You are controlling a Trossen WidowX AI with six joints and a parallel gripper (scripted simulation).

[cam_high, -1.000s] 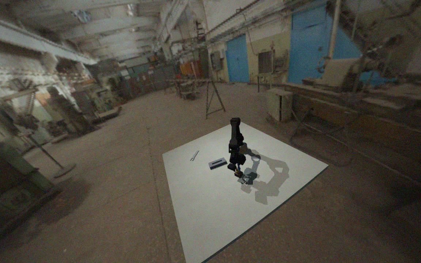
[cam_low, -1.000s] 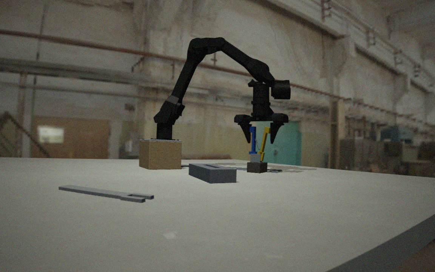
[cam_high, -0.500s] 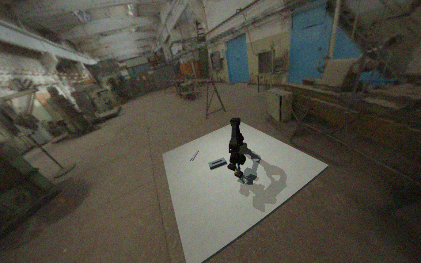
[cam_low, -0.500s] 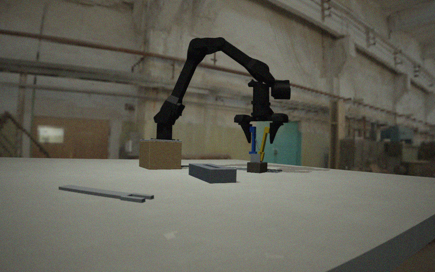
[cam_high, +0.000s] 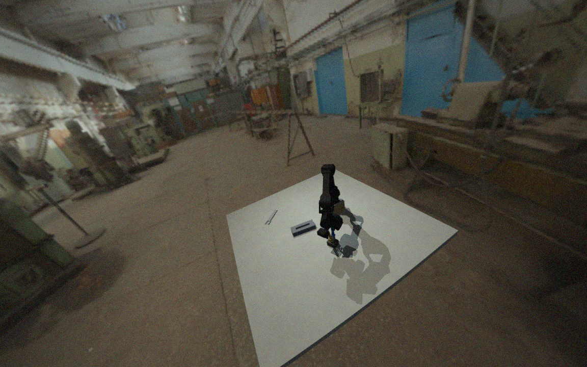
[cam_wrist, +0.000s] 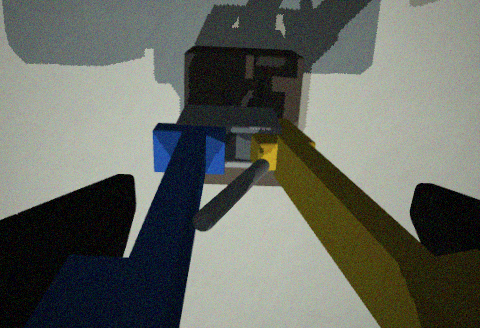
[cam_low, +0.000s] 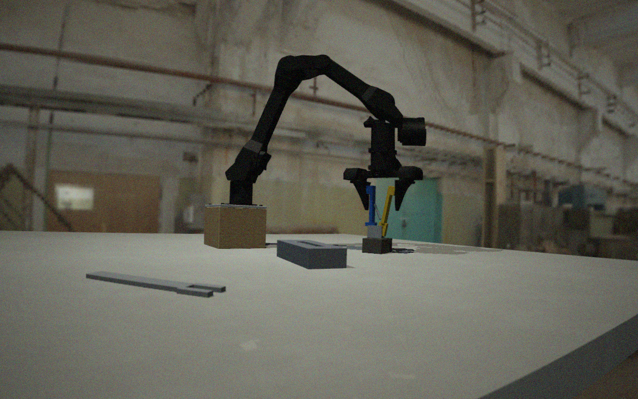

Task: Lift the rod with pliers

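at the left of the worktop [cam_high: 282, 283] [cam_low: 361, 342], as the exterior view has it, a flat grey forked piece [cam_high: 270, 217] [cam_low: 138, 281] lies untouched; the task does not ask for it. next comes the brown base block [cam_low: 234, 227] with the black arm [cam_high: 327, 187] [cam_low: 272, 116] arching up and over to the right. nearer than that arch is the grey channel block [cam_high: 303, 229] [cam_low: 311, 256], its slot facing up. the rod should be down in that slot, but i cannot make it out, and nothing of it shows raised, so the lift looks wholly undone. further right the locking pliers [cam_high: 331, 234] [cam_low: 371, 208] [cam_wrist: 192, 183] stand upright in the dark holster [cam_high: 332, 243] [cam_low: 376, 245] [cam_wrist: 242, 80], blue handle and yellow handle spread apart. the fingers [cam_low: 383, 192] are wide apart, one outside each handle, clamped on nothing. so the task is at its start: reaching the pliers seems done, while gripping them, drawing them out, lowering their jaws around the rod, locking and lifting are all left. closing should stay gentle at first, i judge, lest the handles lock too soon.
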